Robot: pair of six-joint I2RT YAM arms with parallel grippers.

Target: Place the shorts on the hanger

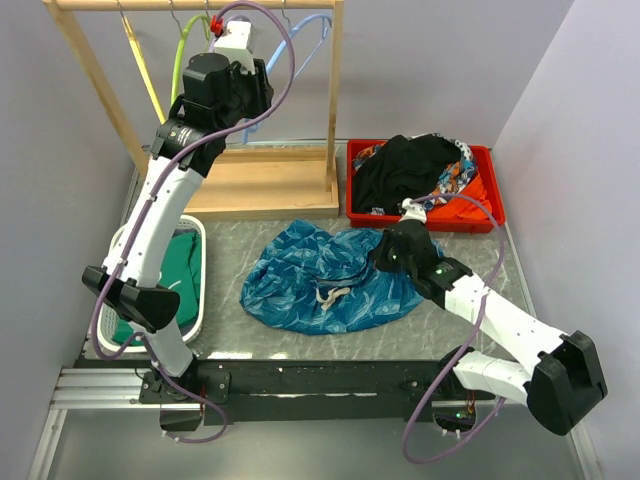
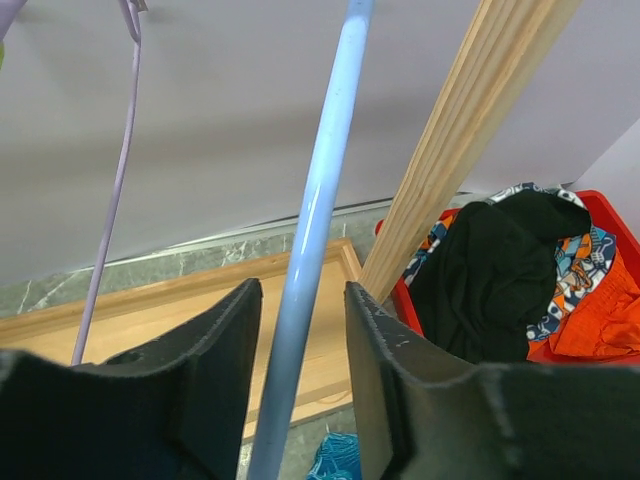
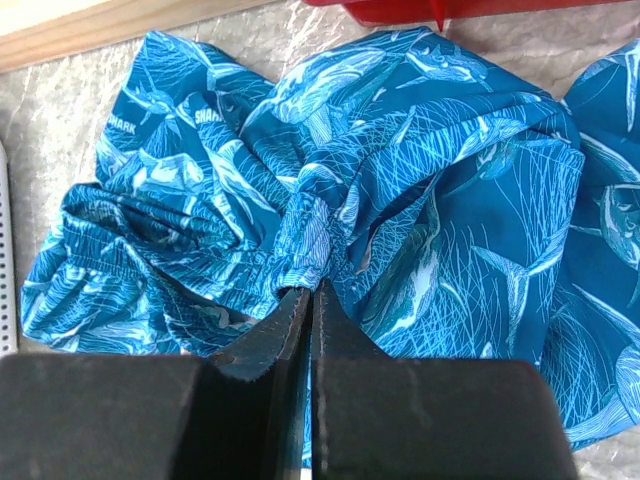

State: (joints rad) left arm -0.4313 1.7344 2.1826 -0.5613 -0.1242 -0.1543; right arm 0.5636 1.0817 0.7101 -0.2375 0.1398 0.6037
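Wrist-view detail: shorts in closed right end effector, left end effector wide astride hanger.

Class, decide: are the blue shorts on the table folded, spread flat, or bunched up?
Bunched up. The shorts lie in a wrinkled heap, and the fingers of the right gripper pinch a gathered fold.

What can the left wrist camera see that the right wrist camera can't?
Only the left wrist view: the left claw open around the light-blue hanger, a lavender hanger, the wooden rack post, and a black garment in the red bin. Only the right wrist view: the right claw shut on a fold of the shorts, whose patterned fabric fills the picture. Both: some of the blue shorts, the red bin, the rack's wooden base and the marbled table.
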